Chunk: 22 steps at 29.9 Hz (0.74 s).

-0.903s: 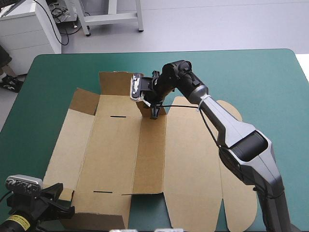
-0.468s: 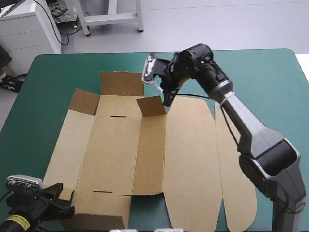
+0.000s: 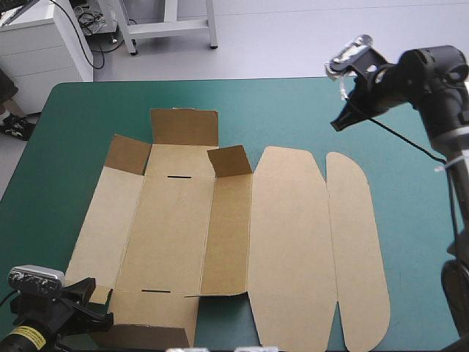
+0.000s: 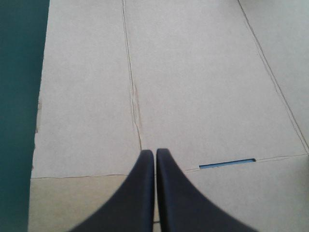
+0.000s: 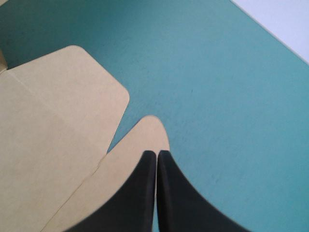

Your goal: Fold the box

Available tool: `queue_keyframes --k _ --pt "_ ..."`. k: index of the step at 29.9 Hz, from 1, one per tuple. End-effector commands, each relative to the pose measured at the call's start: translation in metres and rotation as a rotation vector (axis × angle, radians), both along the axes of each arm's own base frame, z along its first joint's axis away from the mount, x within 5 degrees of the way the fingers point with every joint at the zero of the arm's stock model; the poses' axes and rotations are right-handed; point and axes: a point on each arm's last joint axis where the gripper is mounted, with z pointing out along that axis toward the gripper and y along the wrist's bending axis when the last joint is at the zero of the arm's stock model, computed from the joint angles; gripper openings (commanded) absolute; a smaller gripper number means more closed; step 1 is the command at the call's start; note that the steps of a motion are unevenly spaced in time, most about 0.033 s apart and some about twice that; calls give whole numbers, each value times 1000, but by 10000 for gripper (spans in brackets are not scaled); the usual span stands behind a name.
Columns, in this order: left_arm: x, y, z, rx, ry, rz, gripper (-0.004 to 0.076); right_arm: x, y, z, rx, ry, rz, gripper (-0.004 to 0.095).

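Note:
The brown box (image 3: pixel 183 235) lies as a cut sheet in the middle of the table. Three small flaps stand raised at its far end, one of them the far flap (image 3: pixel 229 160). The lid panel (image 3: pixel 293 235) and the rounded tuck flap (image 3: pixel 355 242) lie flat on its right. My right gripper (image 3: pixel 338 126) hangs shut in the air off the box's far right. In its own view, the right gripper (image 5: pixel 157 153) is above the rounded flap tip (image 5: pixel 145 140). My left gripper (image 3: pixel 105 317) is shut at the box's near-left corner. In the left wrist view, the left gripper (image 4: pixel 155 152) points over the board (image 4: pixel 193 87), near a slot (image 4: pixel 227 164).
Bare teal-green cover (image 3: pixel 410 220) stretches to the right of the box and along the table's far edge (image 3: pixel 249 79). More cover (image 5: pixel 217 96) shows under the right gripper. A narrow strip of cover (image 4: pixel 19 72) borders the board on the left gripper's side.
My right gripper has left the raised far flap and swung up and away to the table's far right. The flap stays upright. The left arm has not moved.

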Motion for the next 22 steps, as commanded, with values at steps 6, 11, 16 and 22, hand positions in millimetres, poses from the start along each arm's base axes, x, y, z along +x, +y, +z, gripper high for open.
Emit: queue_keyframes --k 6,11,16,22 --pt "3 -1 13 -28 -65 0 -8 -76 -55 -16 153 21 -183 -15" --pt "6 -2 11 -14 -16 1 -8 -94 -72 -23 224 6 -310 -15" --pt "13 -3 28 11 -10 -4 -8 -99 -76 -23 247 9 -359 -14" --pt "29 -8 62 19 -1 -6 -8 -99 -74 -23 284 15 -371 -15"
